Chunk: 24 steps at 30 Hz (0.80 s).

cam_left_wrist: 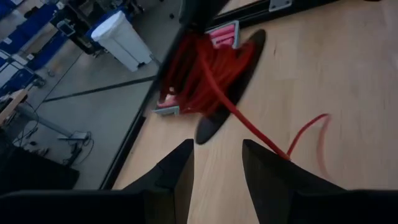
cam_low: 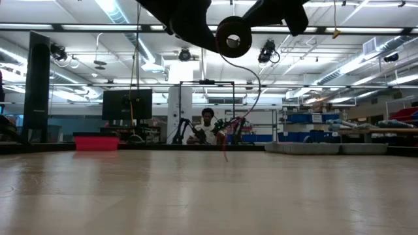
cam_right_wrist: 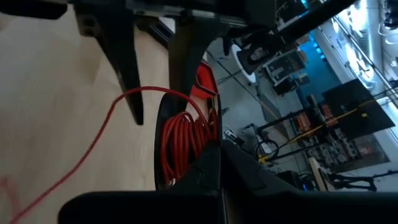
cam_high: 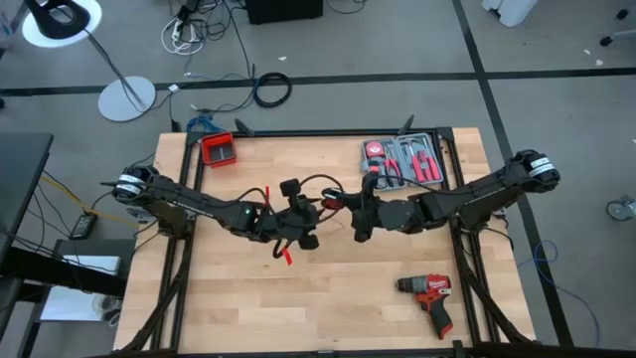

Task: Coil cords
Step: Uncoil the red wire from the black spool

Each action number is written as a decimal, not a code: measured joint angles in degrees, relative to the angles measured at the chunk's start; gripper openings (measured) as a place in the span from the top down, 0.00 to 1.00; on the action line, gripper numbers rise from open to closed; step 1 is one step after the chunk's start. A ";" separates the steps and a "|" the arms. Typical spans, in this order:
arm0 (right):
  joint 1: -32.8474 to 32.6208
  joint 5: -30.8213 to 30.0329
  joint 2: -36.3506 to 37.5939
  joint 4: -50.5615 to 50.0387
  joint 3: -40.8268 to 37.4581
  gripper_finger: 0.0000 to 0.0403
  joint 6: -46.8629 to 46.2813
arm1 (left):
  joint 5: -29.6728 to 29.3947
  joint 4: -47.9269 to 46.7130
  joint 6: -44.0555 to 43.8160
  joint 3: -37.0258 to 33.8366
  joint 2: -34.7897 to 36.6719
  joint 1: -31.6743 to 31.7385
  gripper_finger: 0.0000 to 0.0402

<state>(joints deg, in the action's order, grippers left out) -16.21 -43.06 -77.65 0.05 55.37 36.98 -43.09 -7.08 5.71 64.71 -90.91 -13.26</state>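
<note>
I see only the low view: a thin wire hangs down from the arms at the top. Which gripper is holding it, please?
Observer: The right gripper is shut on the coil of thin red wire.
Operator: And the left gripper?
Observer: The left gripper is open; a loose strand of the coil runs past one finger.
Operator: Is any tool near them?
Observer: The red cordless drill lies apart from them, on the right arm's side.

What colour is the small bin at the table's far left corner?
Red; the small bin shows best in the high view.
</note>
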 joint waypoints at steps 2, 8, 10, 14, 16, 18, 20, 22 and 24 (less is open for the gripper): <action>0.28 1.30 0.00 0.52 0.00 1.00 0.04 | 0.10 0.04 0.05 0.00 0.00 0.00 0.65; 0.96 2.33 -0.04 0.74 0.00 1.00 0.08 | -0.03 0.72 0.09 0.00 0.00 -0.02 0.65; 0.99 2.31 -0.04 0.74 0.00 1.00 0.08 | -0.11 1.72 0.09 0.00 -0.02 -0.02 0.65; 0.97 2.73 -0.07 0.72 0.00 1.00 -0.25 | -0.13 3.82 0.14 0.00 -0.02 -0.02 0.67; 0.97 2.77 -0.07 0.61 0.00 1.00 -0.46 | -0.21 4.74 0.12 0.00 -0.02 -0.02 0.70; 0.97 2.69 -0.07 0.47 0.00 1.00 -0.49 | -0.26 4.84 0.12 0.00 -0.02 -0.02 0.75; 0.97 2.66 -0.07 0.44 0.00 1.00 -0.53 | -0.25 4.81 -0.10 -0.01 -0.04 -0.02 0.81; 0.97 2.45 -0.07 0.46 0.00 1.00 -0.57 | 0.22 4.73 -0.28 -0.04 -0.04 -0.02 0.90; 1.04 2.52 -0.07 0.50 0.02 1.00 -0.74 | 0.59 4.73 -0.26 -0.07 -0.11 -0.07 0.97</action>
<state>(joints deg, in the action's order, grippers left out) -15.18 -40.54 -77.71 0.56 55.40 36.23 -42.50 -2.35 5.45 64.64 -91.02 -13.33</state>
